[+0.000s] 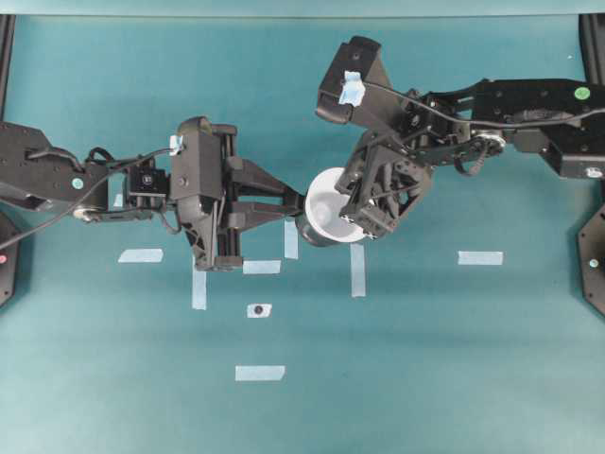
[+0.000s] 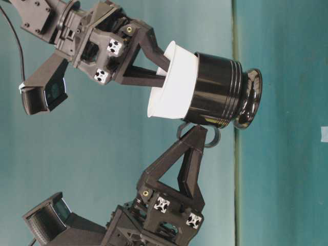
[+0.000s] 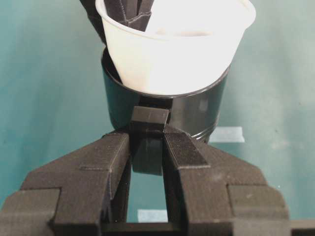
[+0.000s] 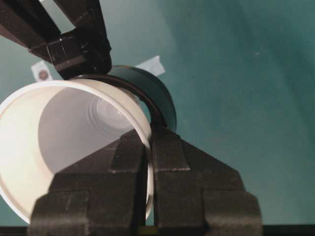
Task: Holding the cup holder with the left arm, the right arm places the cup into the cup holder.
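Pale tape strips [image 1: 264,268] lie scattered over the teal table [image 1: 425,378], most of them just near of the two grippers, with one further strip [image 1: 480,257] off to the right and one small piece bearing a dark dot [image 1: 258,310]. None of them touches the cup or the holder. The two arms crowd the middle: the left arm [image 1: 57,180] reaches in from the left edge, the right arm [image 1: 529,118] from the far right, and their grippers meet around the same spot.

The cup holder [image 2: 218,89] is held up above the centre of the table, and the left gripper [image 3: 147,142] has its jaws pressed onto the small square tab [image 3: 149,120] on the holder's side. The white cup [image 3: 172,54] rests with its lower part inside the holder, slightly tilted, its wide rim standing clear above the black edge. The right gripper [image 4: 149,147] pinches the cup's rim wall between its jaws, one finger inside the cup and one outside.

Open table lies all around, widest toward the near side and the right. Dark frame parts [image 1: 594,274] stand at the left and right edges of the overhead view. The surface is a plain, matt teal sheet, and in the table-level view the same teal fills the background.
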You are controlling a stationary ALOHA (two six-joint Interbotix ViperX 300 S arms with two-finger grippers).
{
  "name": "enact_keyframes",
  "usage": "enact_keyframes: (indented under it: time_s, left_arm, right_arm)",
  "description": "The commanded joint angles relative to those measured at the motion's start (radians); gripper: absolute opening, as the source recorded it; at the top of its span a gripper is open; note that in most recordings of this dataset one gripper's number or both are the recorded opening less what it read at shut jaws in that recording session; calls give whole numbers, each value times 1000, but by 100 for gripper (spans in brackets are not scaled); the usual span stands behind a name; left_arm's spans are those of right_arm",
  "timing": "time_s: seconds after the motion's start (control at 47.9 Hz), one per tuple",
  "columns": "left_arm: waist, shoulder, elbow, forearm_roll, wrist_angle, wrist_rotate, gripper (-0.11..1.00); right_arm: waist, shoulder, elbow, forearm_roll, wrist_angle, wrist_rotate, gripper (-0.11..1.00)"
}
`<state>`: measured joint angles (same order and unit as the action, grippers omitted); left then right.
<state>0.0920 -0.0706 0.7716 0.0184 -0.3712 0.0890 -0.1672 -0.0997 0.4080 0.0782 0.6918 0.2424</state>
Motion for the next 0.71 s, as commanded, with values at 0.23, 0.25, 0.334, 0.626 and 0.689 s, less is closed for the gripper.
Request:
enact_keyframes:
  time_s: [0.23,0.25,0.334,0.626,0.689]
  left_arm:
    - [-3,-12,-15,2,-15,-2,22]
    - [-3,-12,-15,3,-17,-2,22]
    - [-3,-12,-15,3,-17,-2,22]
    - [-3,20,8,3,-40,-2,22]
    - [-5,32,14,3,-61,-3,22]
  right_arm:
    - [3,-23,-23,0,-6,0,5]
    - [3,-23,-23,-2,-5,0,6]
    - [3,-23,-23,-2,-3,0,11]
    - [3,-23,-9,0,-8,8,74]
    - [3,-23,-9,0,-9,6,87]
